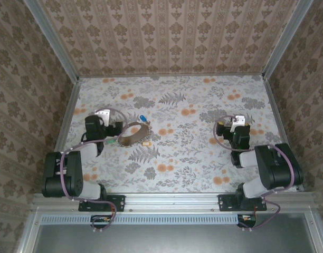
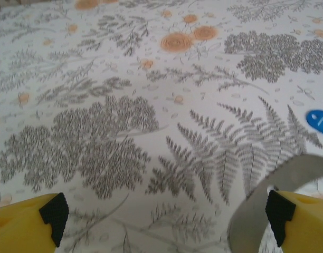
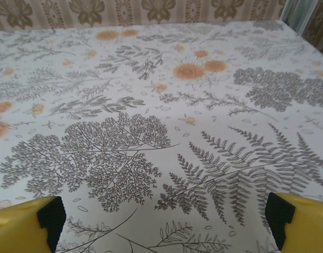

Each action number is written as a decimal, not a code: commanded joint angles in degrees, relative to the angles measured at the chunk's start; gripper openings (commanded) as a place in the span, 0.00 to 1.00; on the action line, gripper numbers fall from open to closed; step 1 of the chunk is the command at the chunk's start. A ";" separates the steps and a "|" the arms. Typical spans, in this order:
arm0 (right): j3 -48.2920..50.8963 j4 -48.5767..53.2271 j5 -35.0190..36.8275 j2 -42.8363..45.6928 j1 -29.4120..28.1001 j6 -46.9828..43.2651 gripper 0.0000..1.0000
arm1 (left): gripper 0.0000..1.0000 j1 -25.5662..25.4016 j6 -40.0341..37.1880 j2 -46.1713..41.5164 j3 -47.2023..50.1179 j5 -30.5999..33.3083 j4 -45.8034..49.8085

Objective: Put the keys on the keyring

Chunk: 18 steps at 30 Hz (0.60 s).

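Left hand (image 2: 167,213) spread beside curved grey keyring (image 2: 298,169), right hand (image 3: 165,215) spread; blue key (image 2: 319,122) flat.

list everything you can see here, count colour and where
keyring: one, brownish-grey, left half of the table, beside one finger of the left tool
blue key: one, blue head, just beyond the keyring
green key: one, green head, at the keyring's near-left edge
small yellowish piece: one, near-right of the keyring, maybe a third key
table cloth: one, white with grey ferns and orange flowers
walls: three, brown patterned
left arm, right arm: black and grey, near edge
left tool: yellow pads, open, by the keyring
right tool: yellow pads, open, over the right half
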State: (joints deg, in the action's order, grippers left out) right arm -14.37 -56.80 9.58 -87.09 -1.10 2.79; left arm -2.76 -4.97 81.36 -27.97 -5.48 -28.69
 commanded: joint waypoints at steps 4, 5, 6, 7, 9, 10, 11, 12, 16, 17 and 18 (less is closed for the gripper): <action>-7.65 5.32 3.70 -0.40 -1.97 -0.08 1.00 | 1.00 -0.64 -0.02 4.33 -0.68 8.61 -8.50; -7.66 5.03 3.95 -0.74 -1.97 0.07 1.00 | 1.00 1.08 0.82 5.26 0.09 5.94 -11.38; -7.56 4.17 4.10 -1.07 -1.98 0.02 1.00 | 1.00 1.89 1.62 4.79 1.01 4.27 -11.46; -7.97 5.78 4.13 -0.67 -1.97 0.24 1.00 | 1.00 2.31 1.72 6.22 3.52 4.05 -17.02; -7.97 5.77 3.85 -0.61 -1.71 0.36 1.00 | 1.00 1.97 0.04 6.28 5.84 1.50 -21.62; -8.12 6.04 3.52 -0.65 -1.63 0.38 1.00 | 1.00 1.50 0.03 6.94 4.84 2.71 -20.78; -8.05 5.82 3.49 -0.59 -1.63 0.29 1.00 | 1.00 2.19 1.36 7.08 4.54 3.34 -20.32; -8.04 5.99 3.56 -0.54 -1.62 0.29 1.00 | 1.00 2.57 1.98 6.64 3.70 3.46 -17.78; -8.00 5.91 3.51 -0.51 -1.67 0.38 1.00 | 1.00 2.25 1.58 6.57 4.66 4.10 -19.89; -7.98 5.82 3.50 -0.54 -1.62 0.38 1.00 | 1.00 1.81 1.46 6.47 4.44 4.82 -19.36; -7.95 5.82 3.52 -0.49 -1.65 0.37 1.00 | 1.00 1.94 1.62 6.55 4.50 4.70 -19.46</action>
State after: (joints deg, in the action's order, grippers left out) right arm -21.89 -51.62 11.81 -87.88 -2.83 2.81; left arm -0.69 -4.45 88.40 -23.33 -1.23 -45.71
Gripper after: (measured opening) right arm 0.997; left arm 0.999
